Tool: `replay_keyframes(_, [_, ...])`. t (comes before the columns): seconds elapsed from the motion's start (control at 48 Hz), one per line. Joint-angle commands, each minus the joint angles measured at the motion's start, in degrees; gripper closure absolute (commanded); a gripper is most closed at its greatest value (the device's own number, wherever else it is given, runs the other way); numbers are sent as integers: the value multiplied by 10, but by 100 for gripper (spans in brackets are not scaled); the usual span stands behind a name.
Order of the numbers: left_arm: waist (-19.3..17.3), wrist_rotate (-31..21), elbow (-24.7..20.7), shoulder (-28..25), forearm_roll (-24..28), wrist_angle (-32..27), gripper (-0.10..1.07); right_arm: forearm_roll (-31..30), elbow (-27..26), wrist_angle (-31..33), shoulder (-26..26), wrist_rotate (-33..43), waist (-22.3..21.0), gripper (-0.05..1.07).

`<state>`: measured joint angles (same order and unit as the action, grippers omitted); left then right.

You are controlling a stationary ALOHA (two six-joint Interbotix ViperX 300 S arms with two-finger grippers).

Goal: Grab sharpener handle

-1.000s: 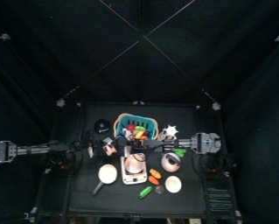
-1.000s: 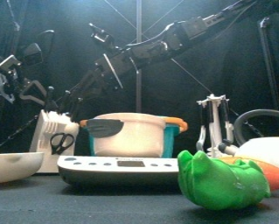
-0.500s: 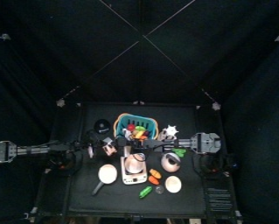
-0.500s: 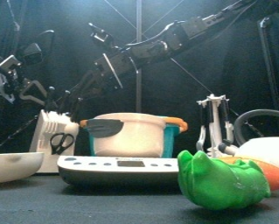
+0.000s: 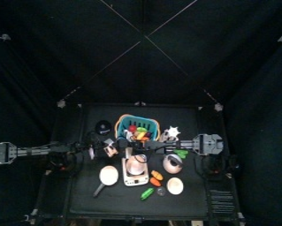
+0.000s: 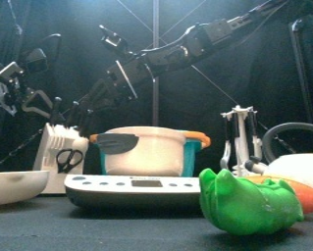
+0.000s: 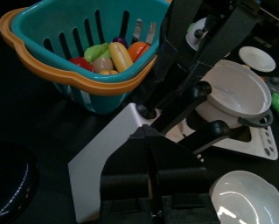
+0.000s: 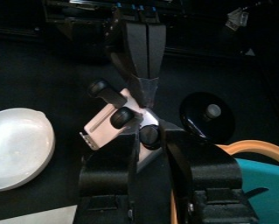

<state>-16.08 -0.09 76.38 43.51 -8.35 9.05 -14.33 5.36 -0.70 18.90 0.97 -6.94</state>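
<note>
Your right gripper (image 8: 149,142) half-closed on the sharpener handle (image 8: 152,134) beside the teal basket (image 7: 59,54), left gripper (image 7: 145,133) pinched shut, any lettering too tiny.

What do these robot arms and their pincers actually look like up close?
Both arms are black and slender, built of jointed segments with thin cables along them. The left pincer ends in two flat black jaws rising from a blocky black base. The right pincer looks the same: two narrow tapering black jaws on chunky rounded black mounts. No markings are readable.
</note>
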Motion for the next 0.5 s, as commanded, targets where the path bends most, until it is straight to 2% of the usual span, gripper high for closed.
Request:
replay_keyframes(0.0, [0, 0, -8, -2, -2, 1, 85, -1, -13, -3, -18, 3, 2, 47])
replay_keyframes(0.125, [7, -2, -16, -2, -5, 0, 85, 1, -11, -3, -15, 3, 2, 47])
replay_keyframes(0.271, [20, -2, -35, -2, -47, -13, 85, 2, -11, -3, -14, 4, 1, 47])
replay_keyframes(0.354, [20, -2, -58, 1, -65, -57, 85, 3, -14, -3, -14, 4, 0, 47])
replay_keyframes(0.479, [14, 0, -96, 8, -77, -160, 85, 4, -13, -3, -14, 4, 0, 47])
